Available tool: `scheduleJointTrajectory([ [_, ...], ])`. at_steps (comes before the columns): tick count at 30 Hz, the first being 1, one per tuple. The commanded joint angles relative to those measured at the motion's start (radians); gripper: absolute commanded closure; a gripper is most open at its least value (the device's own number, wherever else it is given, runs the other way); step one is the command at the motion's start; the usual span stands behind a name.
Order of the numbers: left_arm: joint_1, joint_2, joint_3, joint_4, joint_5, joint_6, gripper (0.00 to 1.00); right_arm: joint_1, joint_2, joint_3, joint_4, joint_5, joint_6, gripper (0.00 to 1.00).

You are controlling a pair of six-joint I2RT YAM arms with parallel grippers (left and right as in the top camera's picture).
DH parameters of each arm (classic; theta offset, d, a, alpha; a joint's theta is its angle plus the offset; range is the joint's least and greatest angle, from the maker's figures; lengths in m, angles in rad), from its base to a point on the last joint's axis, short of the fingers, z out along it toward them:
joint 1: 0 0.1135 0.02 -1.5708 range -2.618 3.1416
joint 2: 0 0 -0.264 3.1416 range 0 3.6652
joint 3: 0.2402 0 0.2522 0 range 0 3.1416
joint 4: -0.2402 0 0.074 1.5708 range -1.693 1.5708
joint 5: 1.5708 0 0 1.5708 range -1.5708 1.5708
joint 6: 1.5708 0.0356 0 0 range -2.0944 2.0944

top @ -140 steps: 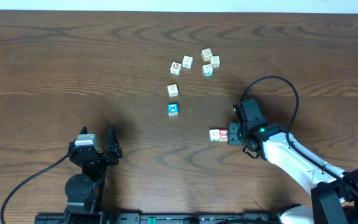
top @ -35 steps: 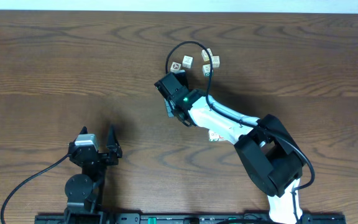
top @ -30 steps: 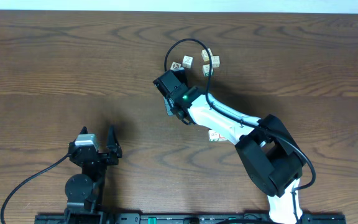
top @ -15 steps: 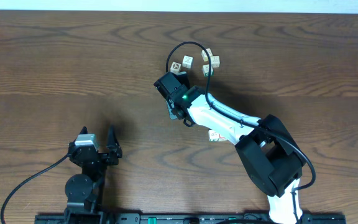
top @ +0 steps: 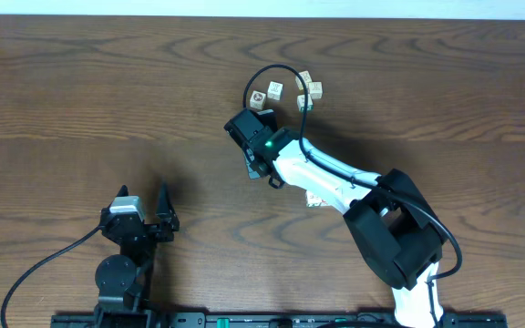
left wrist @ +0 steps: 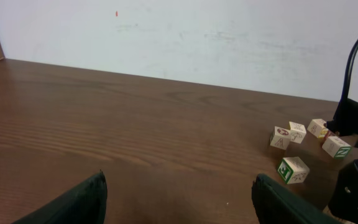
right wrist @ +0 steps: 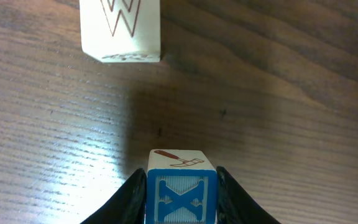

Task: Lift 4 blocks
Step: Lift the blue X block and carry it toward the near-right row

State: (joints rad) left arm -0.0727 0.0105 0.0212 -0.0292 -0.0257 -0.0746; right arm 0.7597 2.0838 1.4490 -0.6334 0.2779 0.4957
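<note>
One blue-faced block (right wrist: 180, 194) snug between fingers of right gripper (right wrist: 180, 200)

Nine visible blocks (top: 274, 89); two arms (top: 335, 178)

**Right wrist view:** the bottom edge cut off the lower part of the blue block (right wrist: 181, 199) between the right gripper (right wrist: 180, 183) fingers. The top edge cropped the lettered block (right wrist: 121, 28) ahead of the fingertips.

**Overhead:** the right arm (top: 322, 173) hid both of these blocks and partly covered two pale blocks (top: 313, 201) beneath its forearm.

**Left wrist view:** marks on the far blocks (left wrist: 289, 134), ahead-right of the left gripper (left wrist: 179, 186), were too small to read.
</note>
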Motion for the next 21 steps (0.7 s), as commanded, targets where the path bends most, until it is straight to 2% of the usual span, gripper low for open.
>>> scheduleJointTrajectory([
  [1, 0.006, -0.005, -0.017, -0.041, -0.023, -0.001, 0.25, 0.018, 0.014, 0.017, -0.014, 0.001, 0.063, 0.73],
  [11, 0.006, -0.005, -0.017, -0.041, -0.023, -0.001, 0.25, 0.02, 0.014, 0.017, -0.017, -0.018, 0.095, 0.76],
  [21, 0.006, -0.005, -0.017, -0.041, -0.023, -0.001, 0.25, -0.002, 0.002, 0.04, -0.015, -0.016, 0.09, 0.74],
])
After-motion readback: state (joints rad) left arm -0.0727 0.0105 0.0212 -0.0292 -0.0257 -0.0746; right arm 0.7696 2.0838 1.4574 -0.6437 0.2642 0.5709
